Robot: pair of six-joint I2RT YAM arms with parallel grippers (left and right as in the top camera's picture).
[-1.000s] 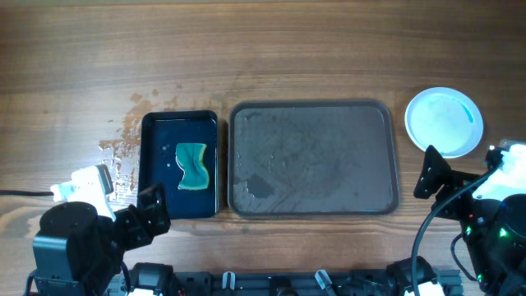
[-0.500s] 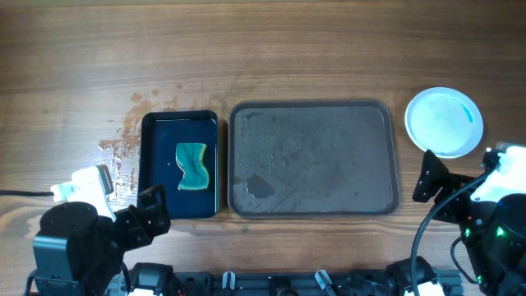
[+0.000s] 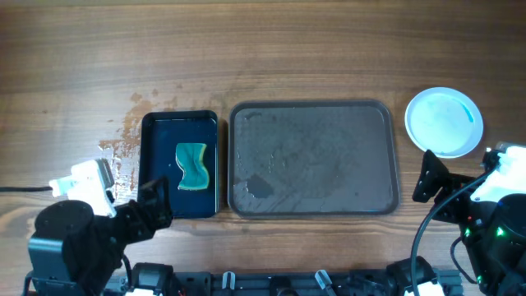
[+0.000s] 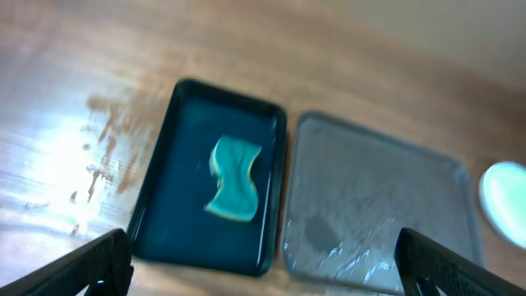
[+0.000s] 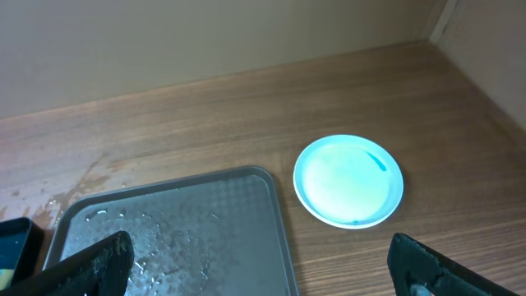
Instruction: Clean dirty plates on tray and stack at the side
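Observation:
The large grey-brown tray [image 3: 312, 156] lies at the table's middle, wet and holding no plates; it also shows in the left wrist view [image 4: 378, 205] and the right wrist view [image 5: 173, 222]. White plates [image 3: 444, 121] with a bluish tint sit stacked right of the tray, also in the right wrist view [image 5: 349, 181] and at the left wrist view's right edge [image 4: 505, 191]. How many are in the stack cannot be told. My left gripper [image 4: 263, 265] is open and empty near the front left. My right gripper [image 5: 259, 267] is open and empty near the front right.
A smaller glossy black tray [image 3: 179, 164] left of the big tray holds a teal and yellow sponge [image 3: 192, 167], also seen in the left wrist view [image 4: 234, 178]. Water stains [image 3: 123, 140] mark the wood left of it.
The left arm has shifted slightly forward and left. The right arm, plates, sponge and trays have not moved.

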